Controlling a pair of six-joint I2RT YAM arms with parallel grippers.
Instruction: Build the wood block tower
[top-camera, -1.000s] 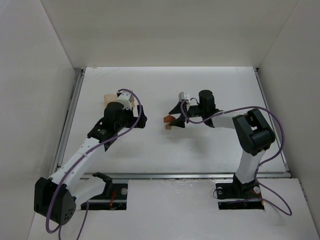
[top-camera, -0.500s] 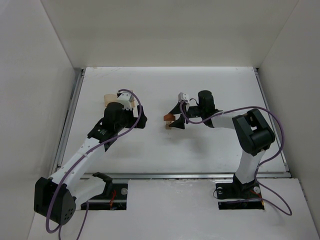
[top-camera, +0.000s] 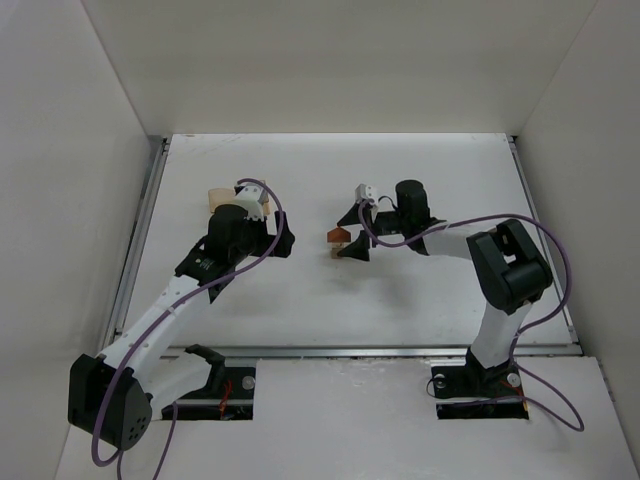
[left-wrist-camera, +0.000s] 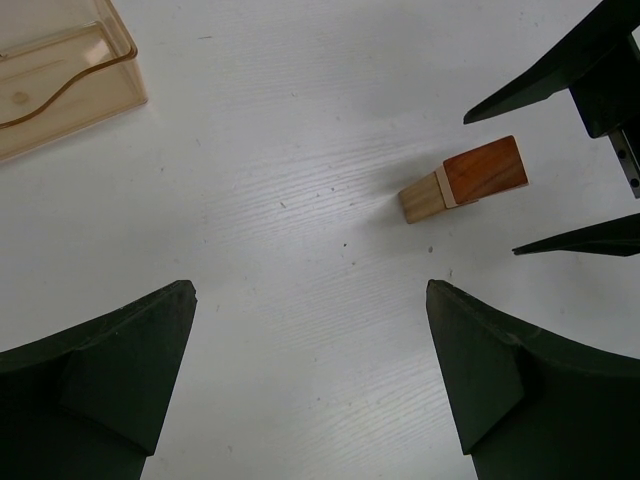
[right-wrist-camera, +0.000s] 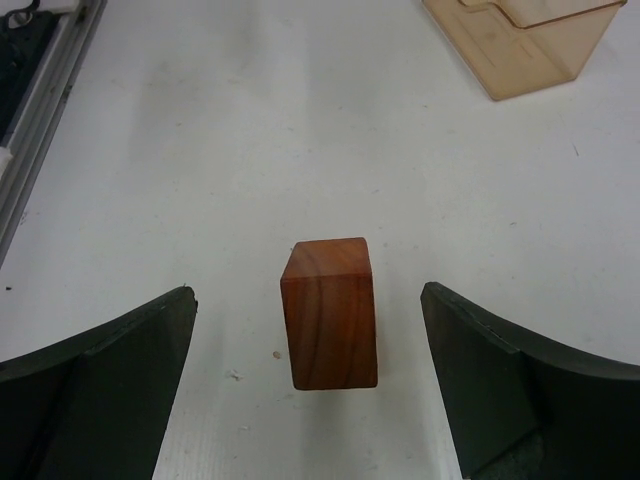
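The right tool (top-camera: 350, 235) has shifted slightly, so the small wood block tower (top-camera: 338, 240), a reddish-brown roof piece on a thin pale piece on a tan cuboid, shows more plainly. Its fingers stand spread wide on either side of the tower, touching nothing. The left tool (left-wrist-camera: 310, 290) gapes empty nearby. The white wood-grained table (left-wrist-camera: 250, 200) also carries a clear amber plastic box (left-wrist-camera: 60, 70). Plain white walls (top-camera: 330, 60) enclose it.

I count three wooden blocks: one tan cuboid (left-wrist-camera: 421, 198), one thin pale piece and one reddish-brown roof piece (left-wrist-camera: 486, 168). There is one clear amber box (left-wrist-camera: 60, 70). The arms are two: left arm (top-camera: 165, 305), right arm (top-camera: 490, 335).
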